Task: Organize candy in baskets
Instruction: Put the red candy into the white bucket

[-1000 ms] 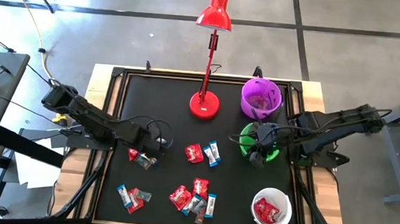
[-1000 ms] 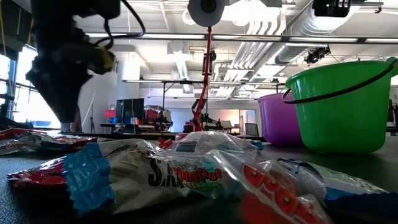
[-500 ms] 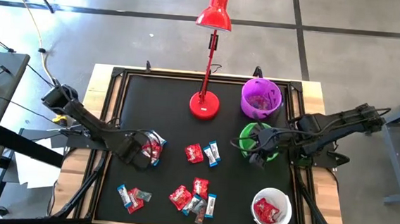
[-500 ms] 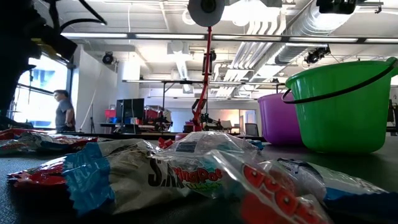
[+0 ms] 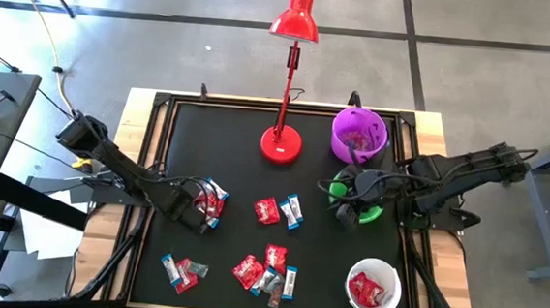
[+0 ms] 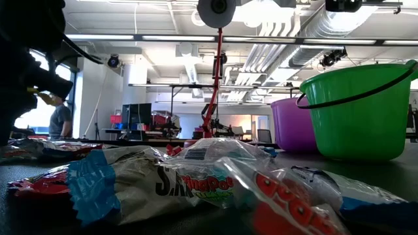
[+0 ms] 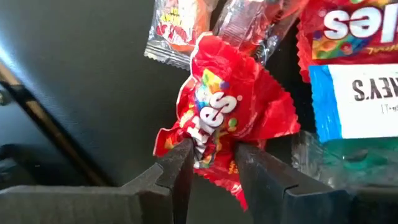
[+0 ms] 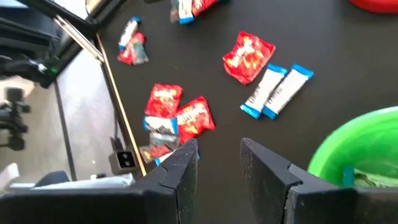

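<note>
Red candy (image 7: 214, 118) sits pinched between my left gripper's (image 7: 210, 163) fingers at the mat's nine o'clock, not yet lifted for sorting. My right gripper (image 8: 219, 163) hangs empty, fingers apart, by the green basket (image 5: 373, 213) at three o'clock.

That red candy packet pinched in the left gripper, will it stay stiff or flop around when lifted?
Probably floppy: the red packet is crinkled foil, creased where the left gripper pinches it. It looks thin and light, so it should lift easily. Held by one edge, the glossy wrapper might slip or swing.
</note>
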